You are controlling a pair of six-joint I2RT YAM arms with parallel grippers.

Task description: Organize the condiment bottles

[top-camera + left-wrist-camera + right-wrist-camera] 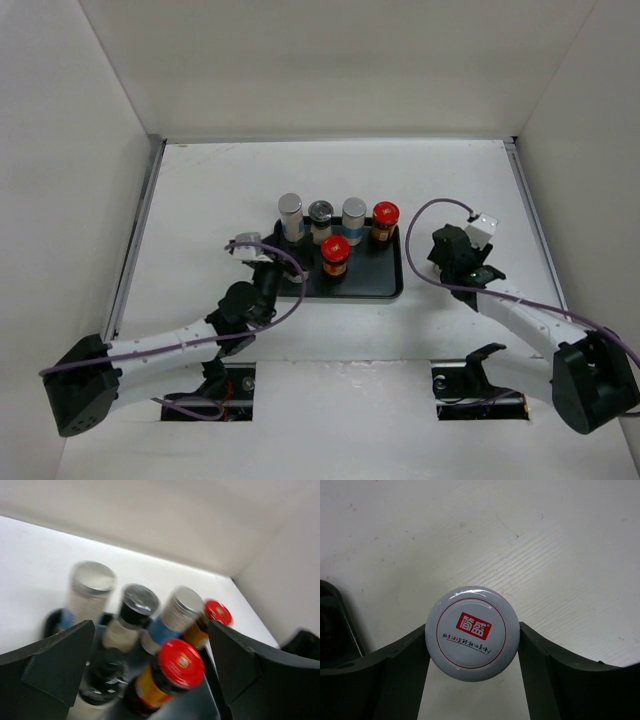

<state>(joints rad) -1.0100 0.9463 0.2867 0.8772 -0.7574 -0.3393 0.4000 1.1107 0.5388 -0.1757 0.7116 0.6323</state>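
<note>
Pinching the white-capped bottle (472,630) at lower middle of frame, the right gripper (472,642) looks set to carry it onto the black tray (385,285) alongside, I reckon. The left gripper (150,650) is spread wide and empty, facing the tray's front red-capped jar (180,662).

The table (200,200) is viewed from above and behind. Its central tray (375,282) is seen close, low and obliquely from the left wrist; a white-capped jar (472,632) is viewed straight down from the right wrist.
</note>
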